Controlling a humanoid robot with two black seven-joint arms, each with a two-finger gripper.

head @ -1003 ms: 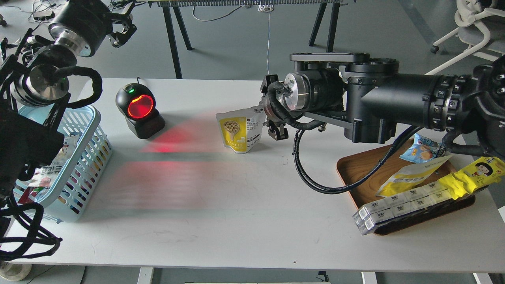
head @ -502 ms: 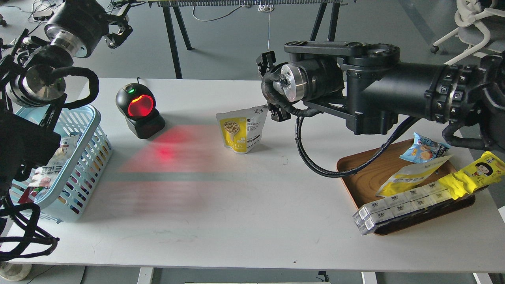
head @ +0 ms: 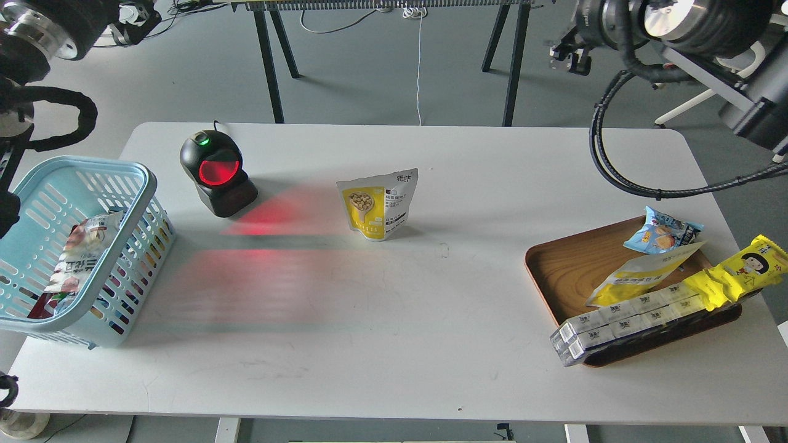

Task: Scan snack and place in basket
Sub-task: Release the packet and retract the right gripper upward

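The snack (head: pixel 378 204) stands upright on the white bench (head: pixel 394 307), far below and to the left of the right gripper (head: pixel 569 52), and well clear of it. Its left half is yellow with a round picture of beige balls, its right half white with black print too small to read. No brand can be made out on it.

The right gripper sits high at the top edge, beyond the bench's far side, seen small and dark, so I cannot tell whether its fingers are apart or together. The left gripper (head: pixel 132 15) is at the top left corner, also dark and partly cut off; its state cannot be told either.

Half a second ago the right gripper hovered just beside the pouch's top right corner; now the arm has swung up and away to the right. The left arm has also lifted, uncovering more of the basket (head: pixel 37 178). The pouch has not moved.

The scanner (head: pixel 215 173) glows red, with a green light on top, to the left of the pouch. A packet (head: pixel 83 255) inside the basket bears large letters, not legible. The wooden tray (head: pixel 566 271) lies below the right gripper.
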